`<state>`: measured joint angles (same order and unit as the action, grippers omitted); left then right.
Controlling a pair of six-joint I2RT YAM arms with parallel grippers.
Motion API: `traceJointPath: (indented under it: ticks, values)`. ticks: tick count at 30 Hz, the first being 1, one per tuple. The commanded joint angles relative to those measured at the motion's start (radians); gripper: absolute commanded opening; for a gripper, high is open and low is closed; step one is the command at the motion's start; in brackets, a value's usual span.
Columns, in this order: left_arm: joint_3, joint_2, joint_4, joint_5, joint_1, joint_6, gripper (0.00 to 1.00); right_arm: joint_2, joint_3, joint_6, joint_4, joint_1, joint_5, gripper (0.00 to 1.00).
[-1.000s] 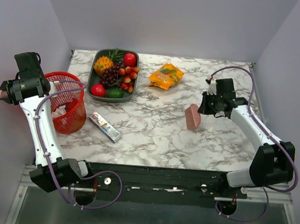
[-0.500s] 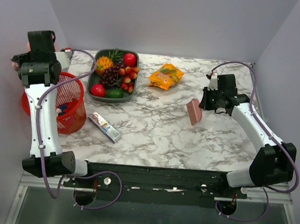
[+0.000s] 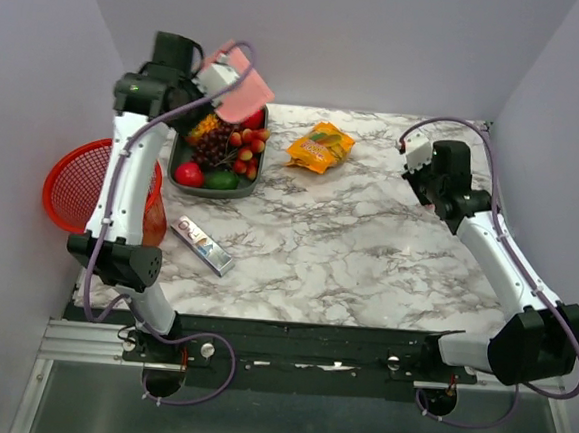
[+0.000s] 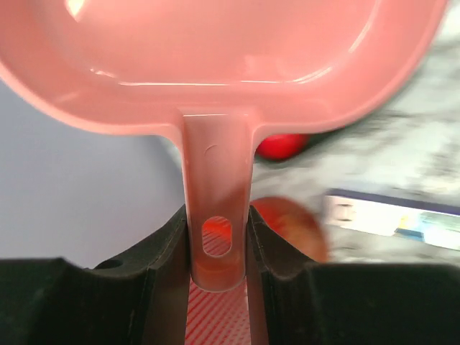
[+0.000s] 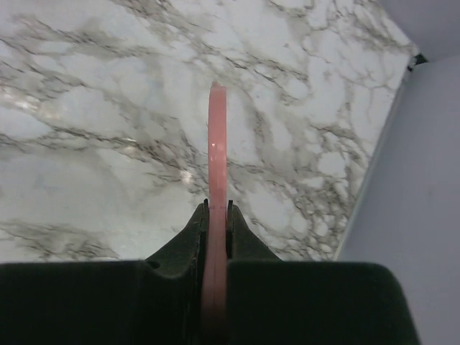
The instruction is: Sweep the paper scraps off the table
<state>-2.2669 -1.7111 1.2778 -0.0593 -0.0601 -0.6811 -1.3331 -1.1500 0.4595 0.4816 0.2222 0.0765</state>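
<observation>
No paper scraps show on the marble table (image 3: 368, 243) in any view. My left gripper (image 3: 208, 78) is raised high at the back left and shut on the handle of the pink dustpan (image 3: 241, 92), which hangs in the air over the fruit tray. In the left wrist view the fingers (image 4: 219, 215) clamp the handle and the pan (image 4: 215, 57) looks empty. My right gripper (image 3: 443, 173) is over the table's far right. It is shut on a thin pink sweeping tool (image 5: 216, 144), seen edge-on above bare marble (image 5: 108, 144). The tool is hidden in the top view.
A red mesh basket (image 3: 71, 184) leans out at the table's left edge. A dark fruit tray (image 3: 180, 148) is at the back left, an orange snack bag (image 3: 320, 146) at the back middle, and a silver oblong packet (image 3: 202, 245) at the front left. Walls close in on both sides.
My left arm swung the dustpan from over the basket up and right, above the fruit tray. The basket now leans out left. My right gripper moved back and right with the pink tool.
</observation>
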Motion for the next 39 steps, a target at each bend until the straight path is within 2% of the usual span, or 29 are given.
traceJointPath:
  ticks: [1,5,10,15,23,30,35,38,39]
  values:
    - [0.239,0.001,0.054,0.220,-0.237,0.199,0.00,0.066,0.104,0.292,-0.132,-0.003,0.161,0.01]
    - [0.421,-0.047,0.032,0.242,-0.357,0.213,0.00,0.113,0.219,0.387,-0.253,-0.003,0.144,0.01]
    - [0.596,-0.105,-0.052,0.329,-0.386,0.236,0.00,0.169,0.401,0.531,-0.372,0.002,0.126,0.01]
    - [0.742,-0.139,-0.145,0.328,-0.428,0.238,0.00,0.255,0.575,0.677,-0.503,0.014,0.098,0.01]
    - [0.822,-0.185,-0.228,0.262,-0.486,0.288,0.00,0.276,0.722,0.653,-0.505,0.029,0.101,0.01]
    - [0.799,-0.223,-0.239,0.217,-0.497,0.302,0.33,0.285,0.720,0.538,-0.379,0.029,0.072,0.04]
    - [0.796,-0.219,-0.235,0.223,-0.500,0.299,0.42,0.296,0.694,0.478,-0.174,0.029,-0.035,0.06]
    - [0.814,-0.208,-0.238,0.227,-0.500,0.298,0.53,0.299,0.681,0.446,-0.100,0.029,-0.110,0.13]
    - [0.820,-0.205,-0.244,0.233,-0.500,0.296,0.63,0.301,0.673,0.430,-0.084,0.029,-0.133,0.19]
